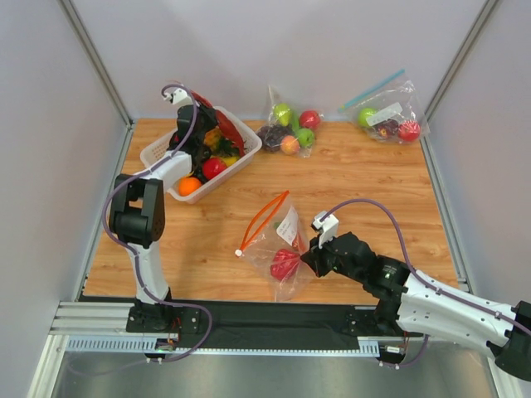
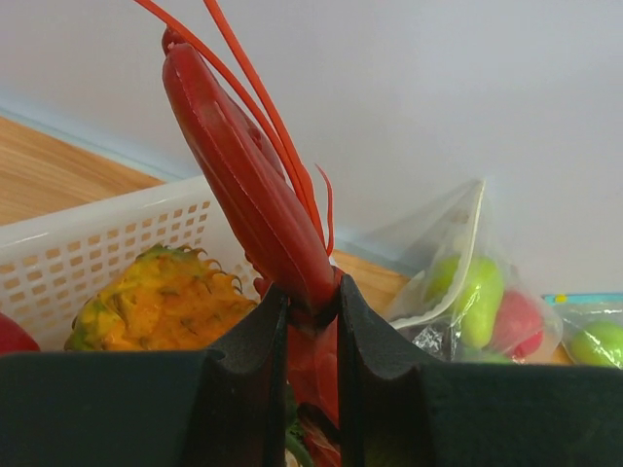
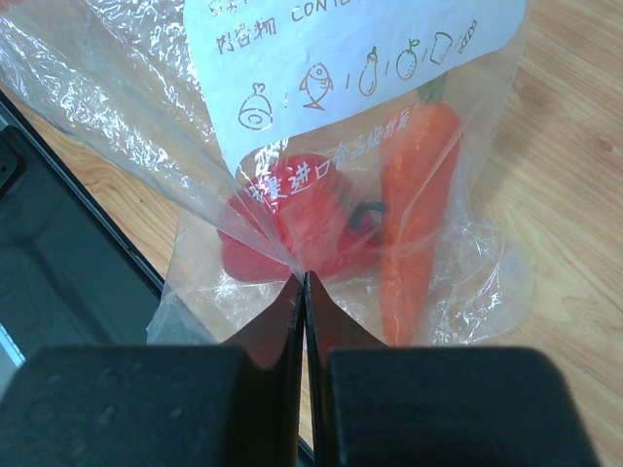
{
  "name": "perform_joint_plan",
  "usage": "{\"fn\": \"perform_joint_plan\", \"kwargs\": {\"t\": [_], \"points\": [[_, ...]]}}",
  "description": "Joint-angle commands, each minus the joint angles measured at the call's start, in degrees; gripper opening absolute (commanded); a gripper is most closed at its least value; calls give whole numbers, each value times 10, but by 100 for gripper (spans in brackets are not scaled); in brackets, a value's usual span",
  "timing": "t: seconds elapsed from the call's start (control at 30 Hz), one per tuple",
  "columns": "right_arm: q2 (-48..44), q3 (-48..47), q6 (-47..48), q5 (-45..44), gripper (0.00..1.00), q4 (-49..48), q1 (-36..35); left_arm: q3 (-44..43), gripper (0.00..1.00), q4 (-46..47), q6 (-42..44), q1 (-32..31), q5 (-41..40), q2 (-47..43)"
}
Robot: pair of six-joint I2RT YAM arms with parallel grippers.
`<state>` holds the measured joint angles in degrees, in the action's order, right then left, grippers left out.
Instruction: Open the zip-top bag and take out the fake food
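Observation:
The zip-top bag [image 1: 278,240] lies on the table's front middle, its orange-red zip strip [image 1: 264,217] open and looped. It holds a red pepper piece [image 1: 284,263] and an orange carrot [image 3: 414,209] under the white label [image 3: 341,58]. My right gripper [image 1: 314,259] is shut, pinching the bag's plastic [image 3: 302,277] by the pepper [image 3: 292,229]. My left gripper [image 1: 199,133] is over the white basket [image 1: 158,153], shut on the dark-red lobster [image 2: 253,185], which stands up from its jaws.
The basket holds a pineapple [image 2: 161,302], a red fruit [image 1: 213,167] and an orange fruit [image 1: 189,186]. A clear bag of green apples and grapes [image 1: 289,128] and a blue-zip bag [image 1: 388,118] lie at the back. The black rail runs along the front.

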<state>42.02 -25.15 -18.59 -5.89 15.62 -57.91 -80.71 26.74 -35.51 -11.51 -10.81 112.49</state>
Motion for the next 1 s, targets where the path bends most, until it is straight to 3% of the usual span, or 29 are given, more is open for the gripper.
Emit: {"fn": "perform_joint_plan", "kwargs": {"t": [0.0, 0.07, 0.1, 0.2, 0.3, 0.37, 0.4, 0.43, 0.57, 0.6, 0.63, 0.97], "points": [[-1, -3, 7, 4, 0, -16, 3, -63, 0, -60, 11, -4, 18, 8], [-1, -4, 7, 3, 0, -17, 3, -80, 5, -104, 10, -4, 19, 15], [0, -3, 7, 3, 0, -17, 3, -89, 22, -116, 11, -4, 19, 17], [-4, -4, 7, 0, 0, -16, 3, -87, 43, -132, 10, -4, 25, 11], [-8, -5, 11, -4, 0, -14, 3, -73, 58, -138, 12, -3, 32, -2], [-11, -7, 13, -9, 0, -10, 3, -67, 62, -137, 16, -4, 33, -12], [-11, -8, 14, -10, 0, -7, 3, -63, 81, -139, 18, -3, 34, -17], [-13, -10, 16, -11, 0, -6, 3, -60, 85, -140, 21, -3, 34, -19], [-22, -12, 18, -17, 0, -1, 3, -44, 87, -148, 22, -1, 40, -47], [-22, -13, 19, -17, 0, 2, 3, -36, 95, -150, 24, -1, 40, -54], [-24, -14, 20, -18, 0, 3, 3, -32, 96, -152, 25, -1, 39, -61], [-14, -20, 23, -14, 0, -11, 4, 48, 99, -171, 52, 0, 34, -211]]}}
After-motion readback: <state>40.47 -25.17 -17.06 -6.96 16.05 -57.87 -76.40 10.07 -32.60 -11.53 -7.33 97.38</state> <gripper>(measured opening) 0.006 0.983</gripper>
